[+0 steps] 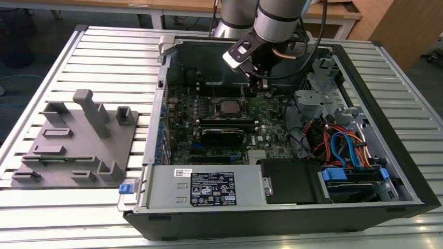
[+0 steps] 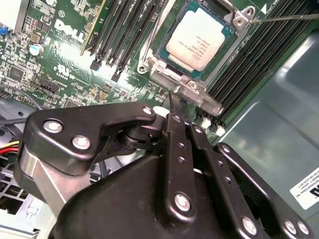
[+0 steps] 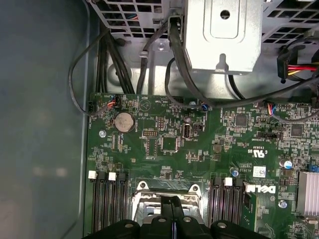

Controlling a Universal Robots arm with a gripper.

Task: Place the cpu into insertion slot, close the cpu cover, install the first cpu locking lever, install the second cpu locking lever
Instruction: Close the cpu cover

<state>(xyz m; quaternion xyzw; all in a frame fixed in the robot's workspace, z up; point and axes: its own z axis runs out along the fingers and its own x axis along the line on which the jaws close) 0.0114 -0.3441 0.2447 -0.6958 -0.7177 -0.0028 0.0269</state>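
While the two black fingers (image 2: pixel 174 144) are pressed together, their thin tips sit right at the edge of the cpu cover (image 2: pixel 187 92). This silver frame looks lifted up, not lying flat on the chip. Just past it, in the second wrist view, the cpu (image 2: pixel 198 41) lies flat in the insertion slot (image 2: pixel 160 49), with its pale metal top showing. A thin metal rod (image 2: pixel 284 17) runs away from one corner of the slot.

Seen in the exterior view, the fingers hang close to the cpu, at about 2 o'clock from it. The slot is set in a green board (image 1: pixel 266 111) inside an open computer case (image 1: pixel 415 181). Blue and orange cables (image 1: pixel 346 145) lie at 4 o'clock from the cpu. A grey power box (image 1: pixel 201 189) sits at 6 o'clock. The arm (image 1: pixel 277 18) comes down from 12 o'clock. The case rests on a ribbed bench (image 1: pixel 104 52). A grey holder block (image 1: pixel 76 140) stands at 9 o'clock from the case, apart from it.
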